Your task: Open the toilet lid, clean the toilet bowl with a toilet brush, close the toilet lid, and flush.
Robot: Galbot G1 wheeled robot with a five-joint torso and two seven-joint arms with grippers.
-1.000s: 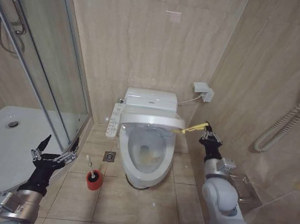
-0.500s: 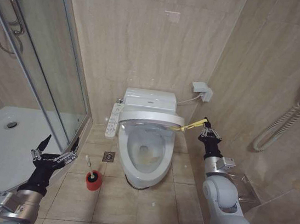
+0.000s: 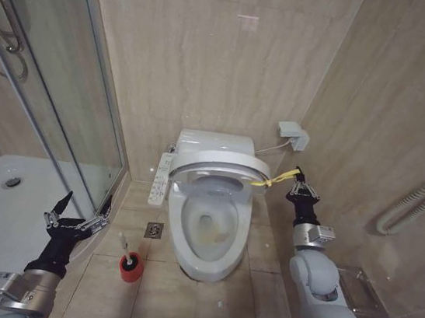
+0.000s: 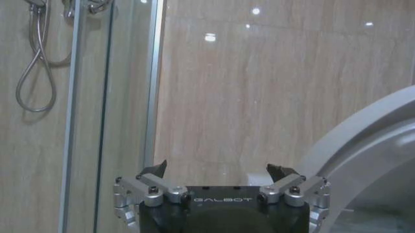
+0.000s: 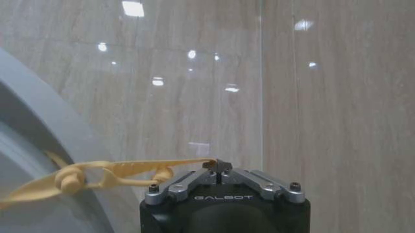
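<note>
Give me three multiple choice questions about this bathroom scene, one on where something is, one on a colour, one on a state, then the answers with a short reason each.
1. Where does the toilet brush stand?
A. on the floor on the shower side of the toilet bowl
B. inside the bowl
C. in the left gripper

2. What colour is the loop tag on the toilet lid?
A. red
B. yellow
C. black

3. How is the right gripper?
A. wide open over the floor
B. shut on the brush handle
C. shut on the loop tag

Answers:
1 A, the brush sits in its red holder on the tiles between shower and toilet.
2 B, the right wrist view shows a pale yellow tag.
3 C, its fingertips meet on the tag's end, with the lid partly raised.
</note>
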